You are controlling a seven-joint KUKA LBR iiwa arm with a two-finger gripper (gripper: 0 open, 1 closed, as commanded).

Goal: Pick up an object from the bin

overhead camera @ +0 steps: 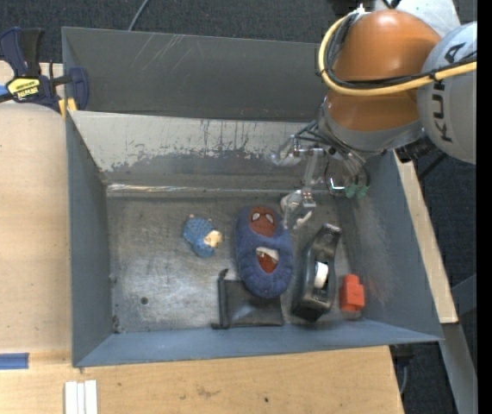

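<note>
Against the near wall of the grey metal bin (90, 257) lie a flat black angled piece (233, 307), a black tape dispenser (314, 276) and, toward the near right corner, an orange block (351, 292). Mid-floor rests a fuzzy blue slipper (258, 272) with red inside, a pale-blue plush lump (199, 235) beside it toward the left wall. The pincer (300, 203) hangs over the slipper's far end; released or clenched, I cannot tell

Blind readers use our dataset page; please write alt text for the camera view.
The robot's gripper hangs low near the back right of a grey metal bin, by the far end of a dark blue plush toy with red patches. Beside it lie a black tape dispenser, a small orange block and a small light blue toy.
</note>
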